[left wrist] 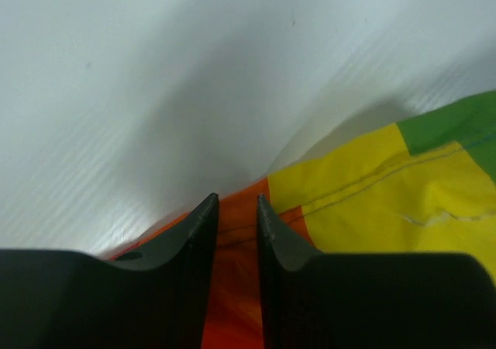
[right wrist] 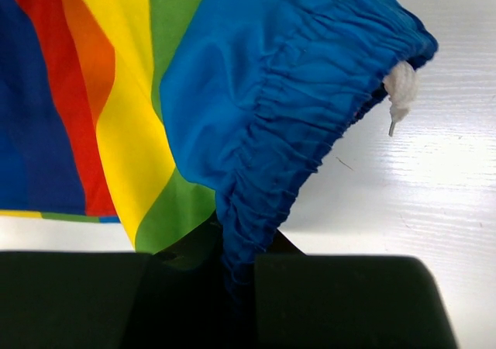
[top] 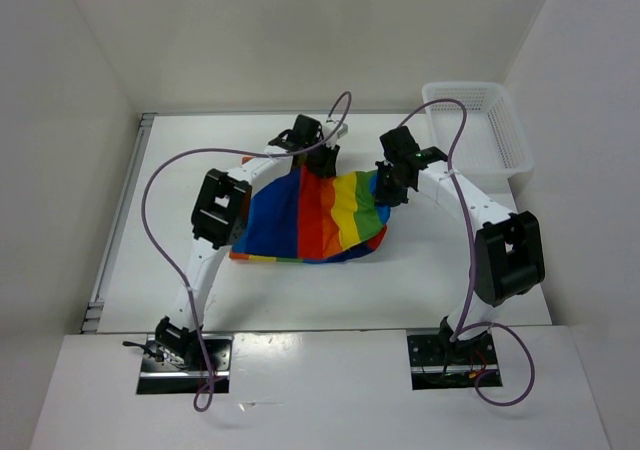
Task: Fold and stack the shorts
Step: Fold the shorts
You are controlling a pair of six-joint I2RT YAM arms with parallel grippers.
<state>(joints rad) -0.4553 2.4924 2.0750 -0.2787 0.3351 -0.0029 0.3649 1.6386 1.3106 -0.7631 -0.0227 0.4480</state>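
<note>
The rainbow-striped shorts (top: 310,220) lie spread in the middle of the table between both arms. My left gripper (top: 318,155) is at their far edge. In the left wrist view its jaws (left wrist: 238,202) stand a little apart over the orange stripe (left wrist: 236,287), whose seam runs flat across the gap, with the yellow stripe to the right. My right gripper (top: 388,188) is at the shorts' right corner. In the right wrist view it (right wrist: 244,244) is shut on the gathered blue waistband (right wrist: 287,132), lifting it off the table. A white drawstring end (right wrist: 400,89) pokes out.
A white mesh basket (top: 480,130) stands at the back right of the table. White walls close in the left, back and right. Purple cables loop above both arms.
</note>
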